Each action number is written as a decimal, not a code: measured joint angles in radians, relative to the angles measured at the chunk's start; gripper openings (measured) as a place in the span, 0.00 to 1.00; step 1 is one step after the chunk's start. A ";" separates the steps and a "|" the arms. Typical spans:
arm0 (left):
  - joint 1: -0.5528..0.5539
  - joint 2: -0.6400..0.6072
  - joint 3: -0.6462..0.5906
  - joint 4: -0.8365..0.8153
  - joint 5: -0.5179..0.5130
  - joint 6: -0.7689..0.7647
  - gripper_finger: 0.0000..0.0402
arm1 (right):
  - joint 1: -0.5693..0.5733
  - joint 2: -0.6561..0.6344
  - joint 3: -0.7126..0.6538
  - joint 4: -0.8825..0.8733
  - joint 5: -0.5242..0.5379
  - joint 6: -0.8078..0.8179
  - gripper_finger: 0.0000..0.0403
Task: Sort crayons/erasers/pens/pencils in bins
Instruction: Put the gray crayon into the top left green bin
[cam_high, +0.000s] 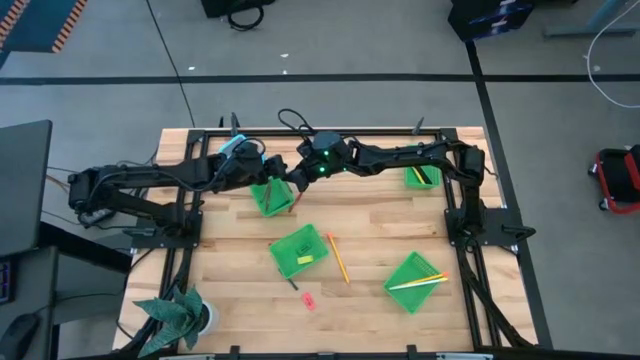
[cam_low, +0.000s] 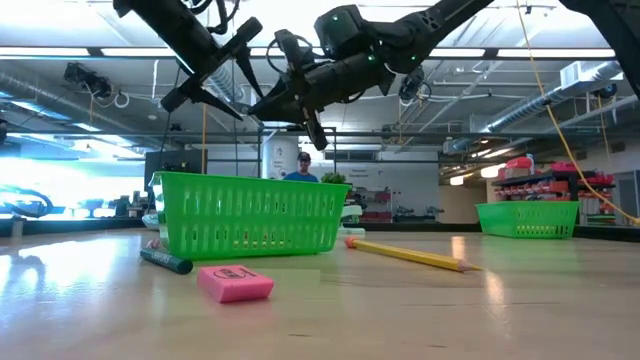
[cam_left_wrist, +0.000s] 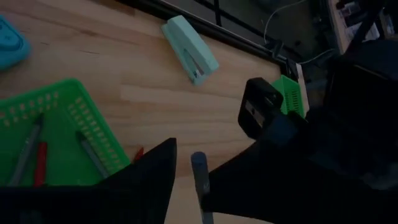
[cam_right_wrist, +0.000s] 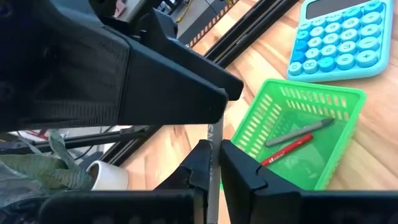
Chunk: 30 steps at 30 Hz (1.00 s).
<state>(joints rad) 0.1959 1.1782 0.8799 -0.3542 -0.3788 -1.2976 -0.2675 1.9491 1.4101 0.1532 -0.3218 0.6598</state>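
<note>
My right gripper (cam_right_wrist: 212, 171) is shut on a thin grey stick (cam_right_wrist: 212, 146), pen or crayon I cannot tell, held in the air beside the far-left bin (cam_high: 270, 197). That bin (cam_right_wrist: 298, 134) holds two grey sticks and a red crayon (cam_right_wrist: 286, 149). My left gripper (cam_high: 268, 176) is open next to it, with a finger on either side of the stick (cam_left_wrist: 199, 177). Another red crayon (cam_left_wrist: 138, 152) lies just outside that bin. Three more bins stand at the middle (cam_high: 300, 250), the near right (cam_high: 415, 282) and the far right (cam_high: 422, 177). My right gripper pinches the grey stick between its two fingers (cam_right_wrist: 242, 174), part-way along its length (cam_right_wrist: 212, 155). The fingers slant down from the table's right side and lie across the stick. The stick stands nearly upright and clear of the table, its lower end (cam_low: 314, 132) hanging below the fingers.
On the table lie a yellow pencil (cam_high: 337, 258), a pink eraser (cam_low: 235, 283) and a short dark stick (cam_low: 165, 262). A blue calculator (cam_right_wrist: 339, 37) and a teal stapler (cam_left_wrist: 189, 50) sit toward the far edge. A potted plant (cam_high: 180, 315) stands near left.
</note>
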 joint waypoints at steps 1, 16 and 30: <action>0.000 0.000 0.000 0.000 -0.004 0.000 0.56 | 0.001 0.000 0.000 0.000 -0.001 0.001 0.09; -0.001 0.000 0.000 -0.011 -0.003 -0.053 0.50 | 0.000 0.000 0.000 0.000 -0.001 0.010 0.09; -0.001 0.000 0.000 -0.017 -0.014 -0.027 0.44 | 0.000 0.000 0.000 0.000 -0.016 0.010 0.09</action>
<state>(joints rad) 0.1951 1.1782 0.8799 -0.3714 -0.3923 -1.3247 -0.2680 1.9488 1.4101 0.1532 -0.3380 0.6697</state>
